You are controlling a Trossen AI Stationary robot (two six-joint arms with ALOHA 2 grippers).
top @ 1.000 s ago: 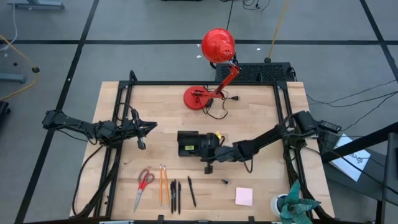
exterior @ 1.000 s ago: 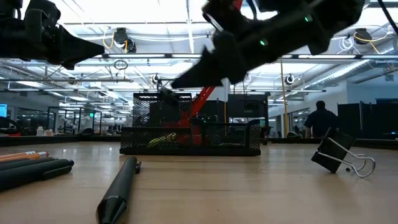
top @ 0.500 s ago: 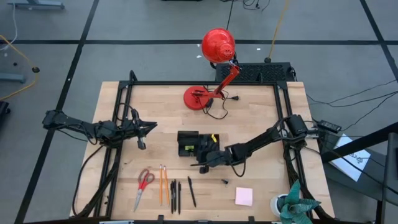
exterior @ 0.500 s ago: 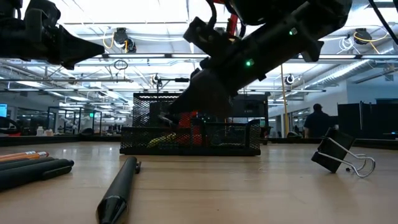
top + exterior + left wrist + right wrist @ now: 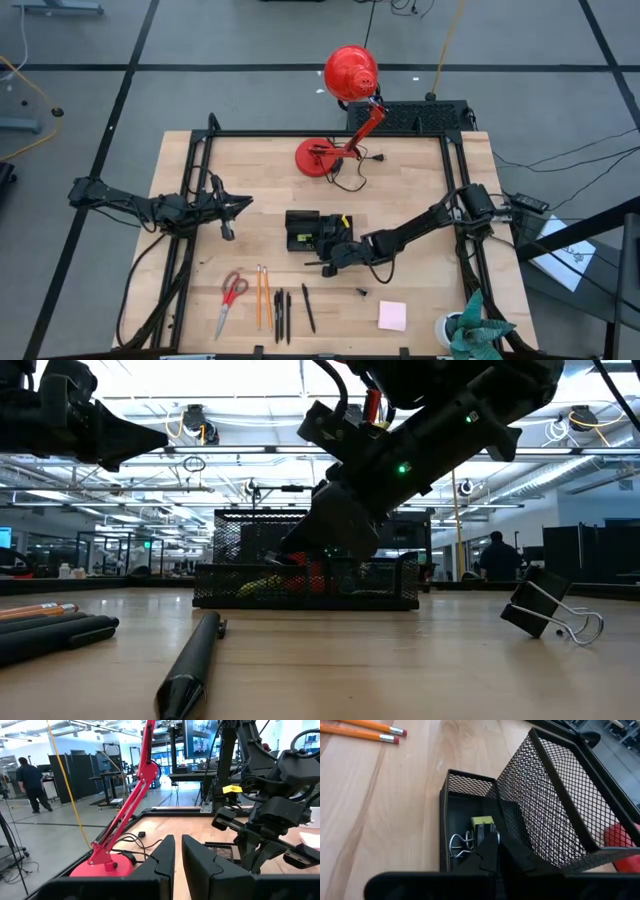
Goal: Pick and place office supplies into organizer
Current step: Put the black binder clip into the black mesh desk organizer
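One small black binder clip (image 5: 461, 844) pinched in nearly closed right claw (image 5: 494, 851), down inside black mesh organizer (image 5: 545, 795) low section; release only once resting flat. Left claw (image 5: 177, 856) idle, nearly closed, empty.

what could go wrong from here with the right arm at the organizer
1. The right gripper sits low in the organizer's flat section, fingers nearly shut on a binder clip. If the clip sticks on release, lifting out might drag it back over the mesh wall.
2. The taller mesh section stands right beside the fingers; a sideways exit could catch it and shove the light tray.
3. Another clip lies apart on the table, near the arm's likely return path.
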